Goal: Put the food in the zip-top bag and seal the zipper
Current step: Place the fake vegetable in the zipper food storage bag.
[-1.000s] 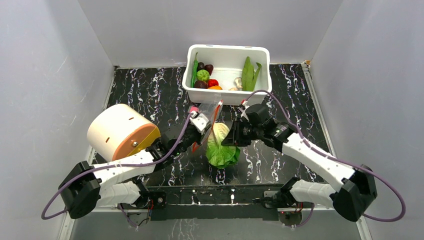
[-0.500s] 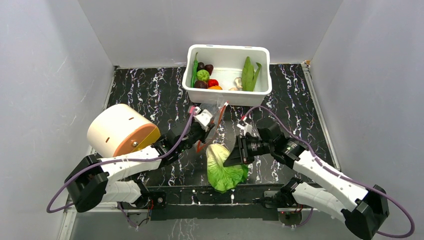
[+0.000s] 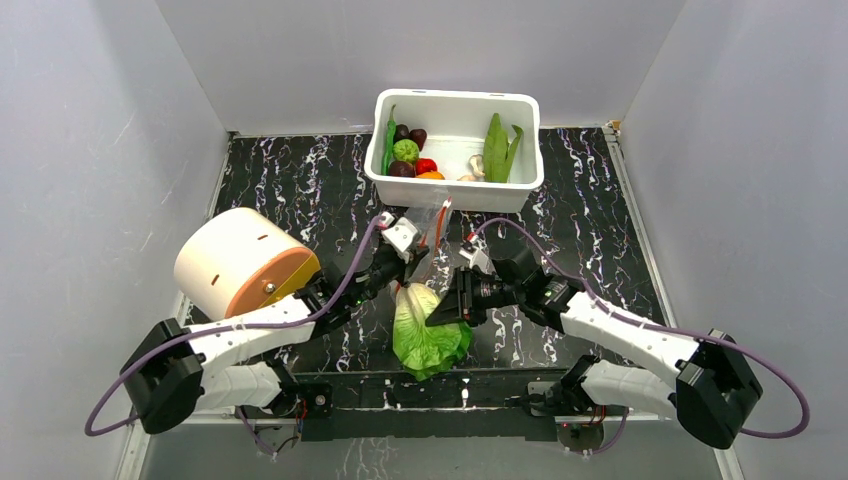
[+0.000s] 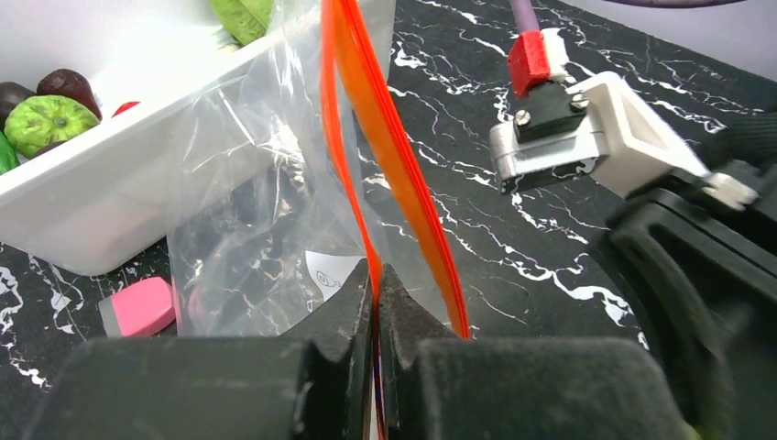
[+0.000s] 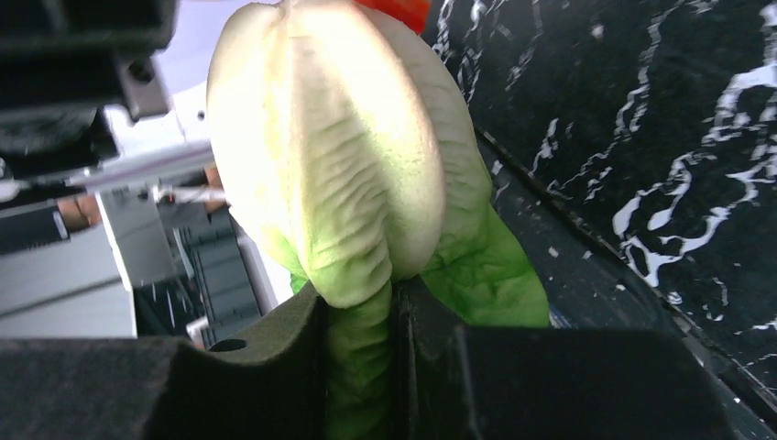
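While your left gripper is clamped tight on one lip of the zipper, the zip-top bag hangs from it toward the white tub. The two orange strips stand apart, so the mouth is open. That is likely why you pinch only one lip: it keeps the opening facing the other arm.

Your right gripper has its jaws narrow, closed on a green fold of the cabbage. The pale end points at the bag mouth and is probably meant to go in first. The cabbage is off the table, just beside the left fingers and not in the bag yet.

The green ball, tomato and the rest are in the tub. Watch the fit: the cabbage looks wide for that mouth and could fold the free lip over.
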